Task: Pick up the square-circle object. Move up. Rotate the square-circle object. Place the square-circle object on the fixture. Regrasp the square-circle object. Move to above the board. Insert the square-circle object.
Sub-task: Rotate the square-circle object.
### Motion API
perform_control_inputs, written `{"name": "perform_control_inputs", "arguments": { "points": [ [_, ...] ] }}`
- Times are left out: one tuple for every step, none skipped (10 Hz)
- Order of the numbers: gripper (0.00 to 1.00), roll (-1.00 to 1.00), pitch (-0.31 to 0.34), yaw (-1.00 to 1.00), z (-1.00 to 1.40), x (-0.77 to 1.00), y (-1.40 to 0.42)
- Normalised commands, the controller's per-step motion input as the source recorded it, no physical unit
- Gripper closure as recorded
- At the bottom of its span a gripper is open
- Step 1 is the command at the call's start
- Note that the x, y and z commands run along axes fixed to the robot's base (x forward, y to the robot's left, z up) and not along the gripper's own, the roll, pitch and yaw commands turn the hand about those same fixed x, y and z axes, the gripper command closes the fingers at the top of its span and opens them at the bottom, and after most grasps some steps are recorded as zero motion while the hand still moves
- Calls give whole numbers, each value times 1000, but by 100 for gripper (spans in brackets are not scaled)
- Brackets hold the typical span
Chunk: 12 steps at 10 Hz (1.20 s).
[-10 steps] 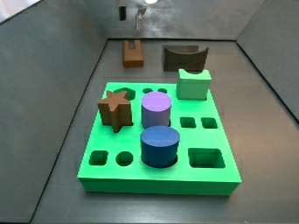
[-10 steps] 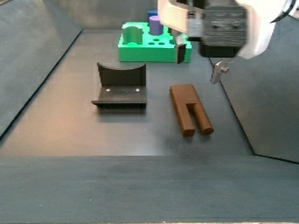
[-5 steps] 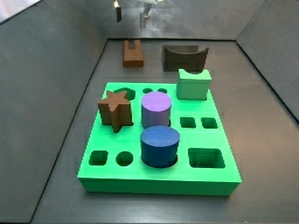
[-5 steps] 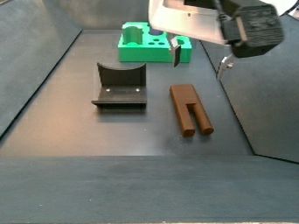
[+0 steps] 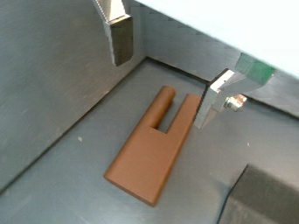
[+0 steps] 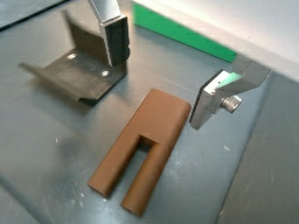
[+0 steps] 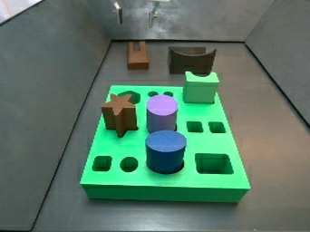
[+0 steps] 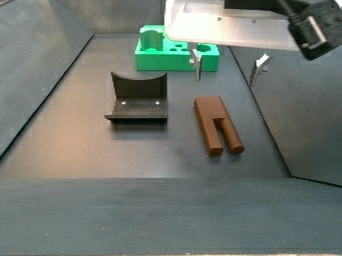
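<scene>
The square-circle object (image 8: 218, 124) is a slim reddish-brown peg with a forked end. It lies flat on the dark floor, in both wrist views (image 5: 152, 144) (image 6: 140, 153) and at the back in a side view (image 7: 140, 56). My gripper (image 8: 227, 64) hangs above it, open and empty, with one finger on each side (image 5: 121, 39) (image 6: 211, 98). The dark fixture (image 8: 136, 97) with a scooped top stands beside the object, also in a wrist view (image 6: 76, 66) and a side view (image 7: 191, 60). The green board (image 7: 121, 168) lies further off.
The board holds a brown star peg (image 7: 119, 113), a purple cylinder (image 7: 162, 113), a blue cylinder (image 7: 166, 149) and a pale green block (image 7: 201, 86). Grey walls slope up round the floor on all sides.
The gripper has turned over the object; its fingers now show further apart. The object, fixture and board have not moved.
</scene>
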Motion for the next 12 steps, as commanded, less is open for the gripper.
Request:
{"name": "perform_control_inputs", "arguments": {
  "points": [
    [0, 9, -18, 734, -34, 34, 2],
    [0, 9, -18, 489, -34, 34, 2],
    [0, 9, -18, 271, -34, 34, 2],
    [0, 0, 0, 0, -1000, 0, 0],
    [0, 4, -17, -51, -1000, 9, 2],
    [0, 4, -23, -51, -1000, 11, 2],
    [0, 0, -33, -42, -1000, 17, 4],
    [0, -2, -33, -37, -1000, 20, 5],
    [0, -7, -34, -27, -1000, 30, 7],
    [0, -12, -29, -23, -1000, 38, 7],
    [0, -17, -25, -20, -938, 46, 9],
    [0, -22, -23, -17, -756, 51, 10]
  ]
}}
